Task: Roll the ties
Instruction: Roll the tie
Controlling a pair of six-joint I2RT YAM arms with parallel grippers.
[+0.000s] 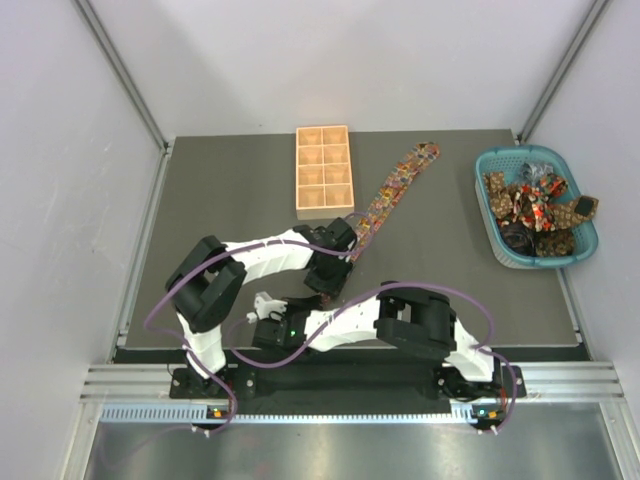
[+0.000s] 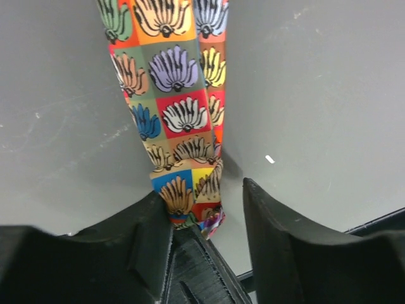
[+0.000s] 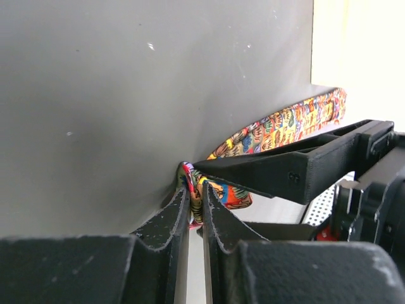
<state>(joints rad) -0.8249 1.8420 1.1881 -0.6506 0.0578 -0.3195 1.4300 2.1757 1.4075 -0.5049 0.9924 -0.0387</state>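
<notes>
Top external view first: one long tie (image 1: 395,190) lies stretched on the dark worktop (image 1: 230,190). It runs on a slant from its broad pointed end near the far edge, past the right side of the eight-compartment wooden tray (image 1: 324,212), down to its narrow end where both arms meet in the middle. Off to the right, well apart, a teal basket (image 1: 520,152) holds a heap of ties (image 1: 535,205), all tangled, no telling how many. Over to the left wrist camera, and there's the print up close: coloured squares in orange, red, green, blue and yellow, each with a dark-lined fan-shaped motif. The left hand (image 2: 205,190) stands wide, its two black fingers either side of the tie's narrow end. The fabric lies against the finger on the picture's left and clear of the other one. A second layer of cloth shows along the tie's right edge there. Now the right wrist camera, low along the worktop: the right hand (image 3: 195,190) is squeezed narrow, fingers almost together, with a bunched bit of the tie's end pinched between the tips. A black finger of the left hand crosses just beside that pinch, and beyond it the tie runs away in a long curve; whether it lifts off the worktop there I can't tell.
</notes>
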